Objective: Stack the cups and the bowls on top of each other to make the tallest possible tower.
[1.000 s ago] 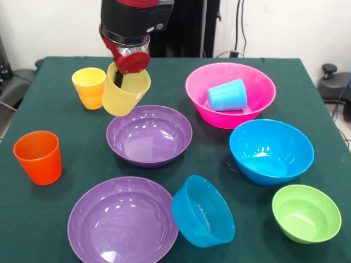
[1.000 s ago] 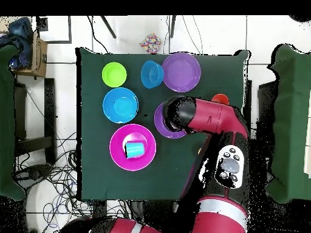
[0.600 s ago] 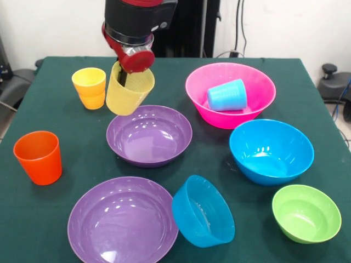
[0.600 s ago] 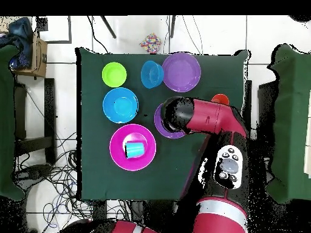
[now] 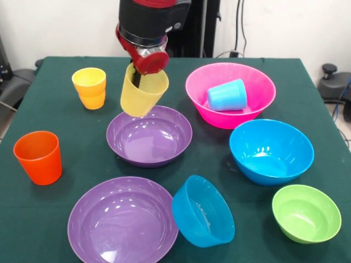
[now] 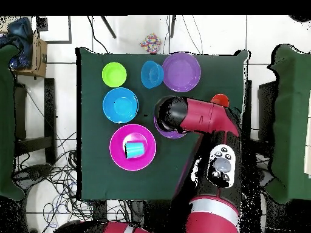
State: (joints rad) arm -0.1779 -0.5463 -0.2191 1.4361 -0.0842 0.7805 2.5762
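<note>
While the tool point(image 5: 143, 82) grips the ribbed yellow cup point(image 5: 143, 97), a purple bowl point(image 5: 149, 135) sits below.

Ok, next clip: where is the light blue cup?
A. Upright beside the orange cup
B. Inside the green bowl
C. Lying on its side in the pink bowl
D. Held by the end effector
C: the light blue cup lies tipped on its side inside the pink bowl.

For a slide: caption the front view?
The tool holds a pale yellow cup tilted above a purple bowl.
</note>
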